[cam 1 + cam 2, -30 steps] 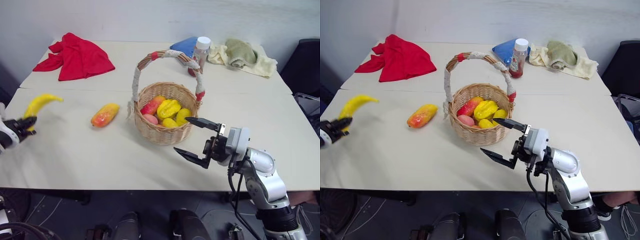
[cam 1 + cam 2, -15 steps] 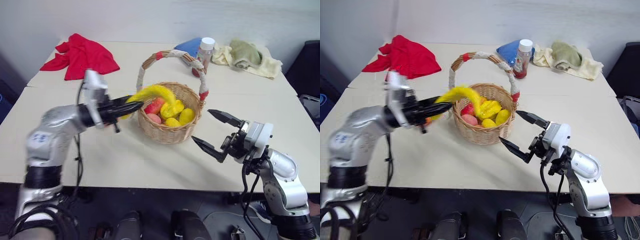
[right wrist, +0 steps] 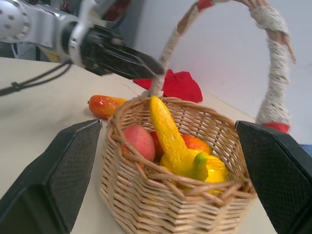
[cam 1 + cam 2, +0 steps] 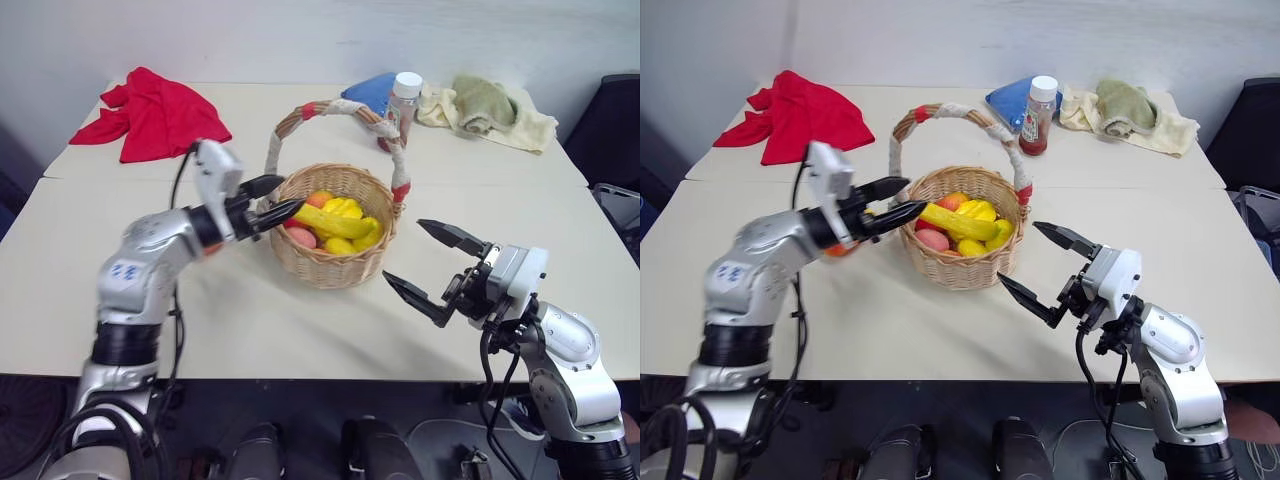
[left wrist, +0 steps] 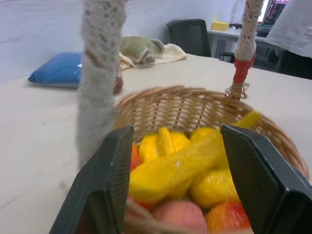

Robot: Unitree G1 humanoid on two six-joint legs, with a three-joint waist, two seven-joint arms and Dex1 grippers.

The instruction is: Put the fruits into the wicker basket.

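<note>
1. Change: half a second ago the left gripper (image 4: 892,203) pinched the banana (image 4: 958,222) above the wicker basket (image 4: 962,262); now the jaws stand spread at the rim and the banana lies across the fruit pile inside, apparently released, though its near end sits right at the fingertips and contact there is unclear.
2. A second ago the left arm was far out at the table's left edge with the banana held up; now it reaches in to the basket's left rim, beside the near handle post.
3. Meaning: banana looks delivered; the mango-like fruit (image 3: 105,105) is still out on the table (image 4: 940,330), so my call is one fruit left.
4. Mango vs left jaws: it lies just behind the left gripper, on the side away from the basket, mostly hidden by the arm in the head views; in the right wrist view it sits on the table beside the basket wall, below the left fingers.
5. Banana vs left jaws: in the left wrist view it runs across the gap between the two fingers, resting on the yellow and red toy fruits.
6. Right gripper (image 4: 1035,264): jaws wide apart, holding nothing; hovers just right of the basket, well apart from the mango with the basket between.
7. Next, probably: left arm backs off the rim and takes the mango; handle post close, snag risk.
</note>
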